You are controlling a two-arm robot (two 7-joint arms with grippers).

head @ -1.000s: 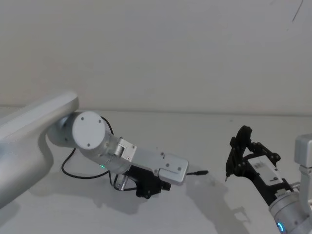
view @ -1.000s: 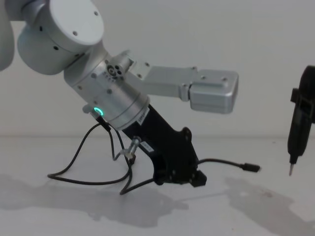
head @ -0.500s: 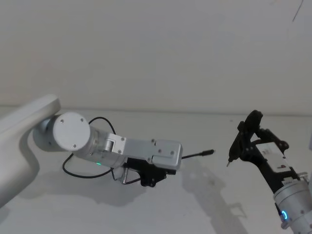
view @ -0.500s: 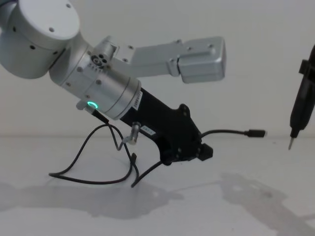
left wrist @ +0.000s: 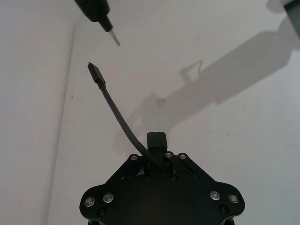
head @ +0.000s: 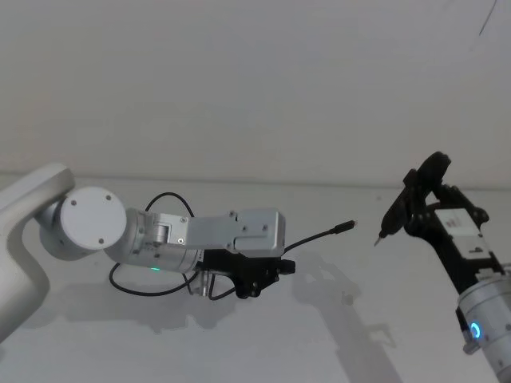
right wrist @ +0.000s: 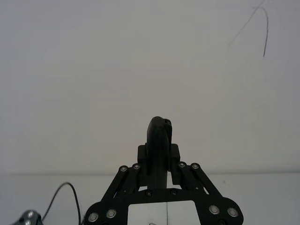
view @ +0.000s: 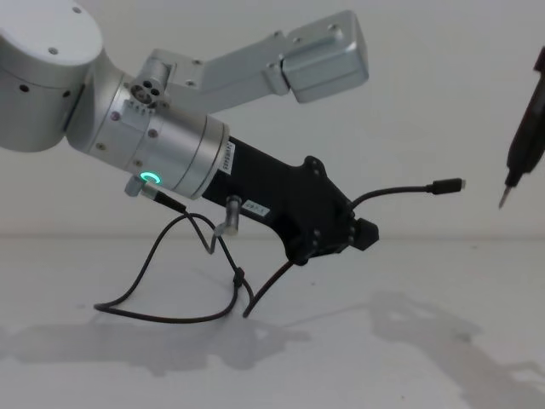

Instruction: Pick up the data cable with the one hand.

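Lift has begun: the left gripper (view: 358,234), pinching the data cable (view: 394,191) at mid-frame, has risen and carried its plug end off the table (view: 426,358) toward the slim tool (view: 521,145) clamped in the right gripper (head: 421,206) at the right edge, so the pickup looks nearly complete.

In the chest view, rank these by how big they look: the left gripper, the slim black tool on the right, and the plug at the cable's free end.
Largest: left gripper, which likely sits nearer the camera.
Next: slim black tool, cut off by the edge.
Smallest: plug of the data cable.
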